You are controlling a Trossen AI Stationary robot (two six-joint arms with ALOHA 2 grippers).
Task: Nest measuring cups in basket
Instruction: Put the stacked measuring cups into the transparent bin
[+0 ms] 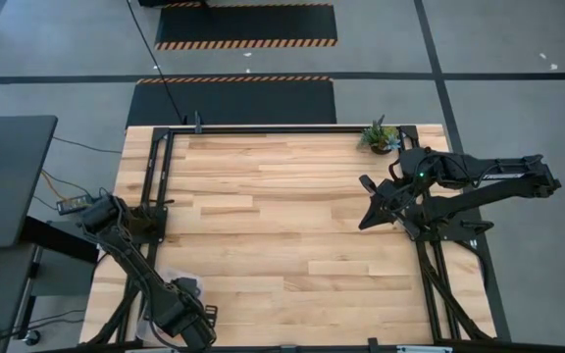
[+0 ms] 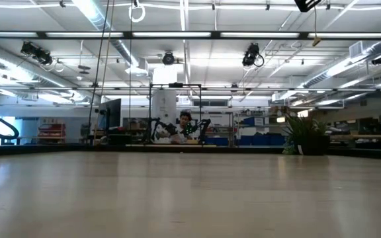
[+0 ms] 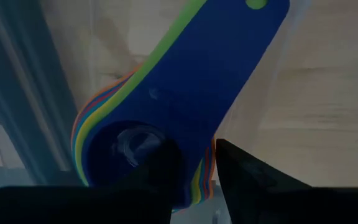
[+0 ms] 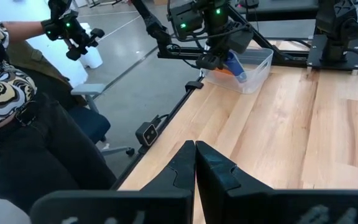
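Note:
The measuring cups [image 3: 166, 106] sit nested in one stack, dark blue on top, with green, yellow, orange and red rims showing under it. Their handles [image 3: 229, 56] point away together. The stack is inside the clear basket [image 4: 257, 70], at the table's near left corner [image 1: 172, 286]. My left gripper [image 3: 194, 155] reaches down into the basket and is shut on the stack; it also shows in the right wrist view [image 4: 221, 59]. My right gripper [image 4: 194, 144] hangs shut and empty above the table's right side [image 1: 365, 220]. My left gripper comes from above, pointing steeply down. One finger [image 3: 160, 165] is inside the dark blue cup's bowl and the other [image 3: 247, 174] is outside the stack. They pinch the nested walls [image 3: 207, 165] at the side of the bowl, next to where the handles begin. Whether the stack rests on the basket's floor I cannot tell.
A small potted plant [image 1: 379, 136] stands at the table's far right corner. A person [image 4: 17, 106] stands beside the table's near edge, next to a chair [image 4: 92, 93]. Bare wooden tabletop [image 1: 282, 226] lies between the two arms.

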